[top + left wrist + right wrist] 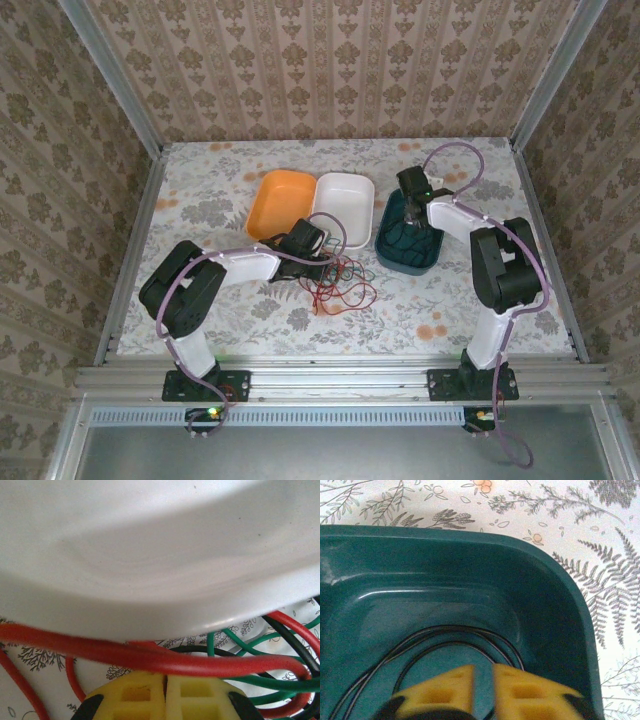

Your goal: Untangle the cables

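The left gripper's (165, 696) yellow pads are pressed together in the left wrist view. A red cable (150, 656) is stretched across just beyond their tips, and whether it is pinched cannot be told. Green cables (265, 682) and a black cable (300, 647) are looped to its right, with a white tray (150, 580) ahead. In the right wrist view, the right gripper (483, 682) is held slightly parted, nothing gripped, inside a teal tray (570, 605), with a thin black coil (465, 628) laid just ahead. From above, the tangle (340, 285) is seen beside the left gripper.
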